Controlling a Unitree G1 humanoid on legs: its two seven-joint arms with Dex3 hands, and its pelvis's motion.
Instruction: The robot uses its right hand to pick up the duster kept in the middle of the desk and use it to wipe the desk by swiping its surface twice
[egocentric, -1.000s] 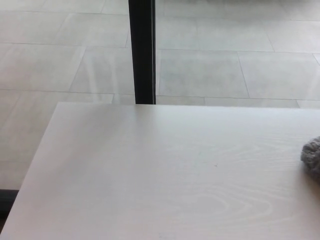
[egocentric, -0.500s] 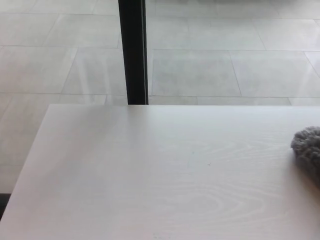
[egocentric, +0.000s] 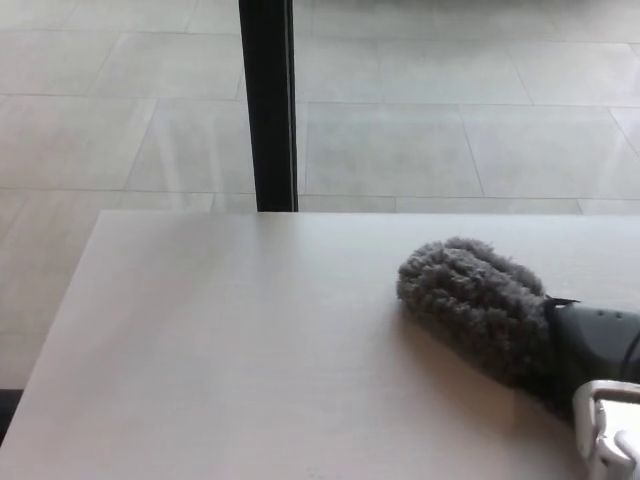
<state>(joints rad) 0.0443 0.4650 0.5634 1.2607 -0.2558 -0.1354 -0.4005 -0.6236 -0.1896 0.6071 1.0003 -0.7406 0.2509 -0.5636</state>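
Head view, duster (egocentric: 472, 305) on desk (egocentric: 220, 350), right hand holding its handle

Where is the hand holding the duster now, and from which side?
The right hand grips the duster by its dark grey handle, coming from the desk's right, since the handle points that way. The fluffy head is soft and offers no firm hold. Something white already sits at the handle's end; it is the right gripper, holding the duster.

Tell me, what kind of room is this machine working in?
Probably an office or lab-like indoor space. There is a pale wood-grain desk, a floor of large light tiles beyond it, and a black upright post behind the desk. A grey fluffy duster is held in the right gripper over the desk.
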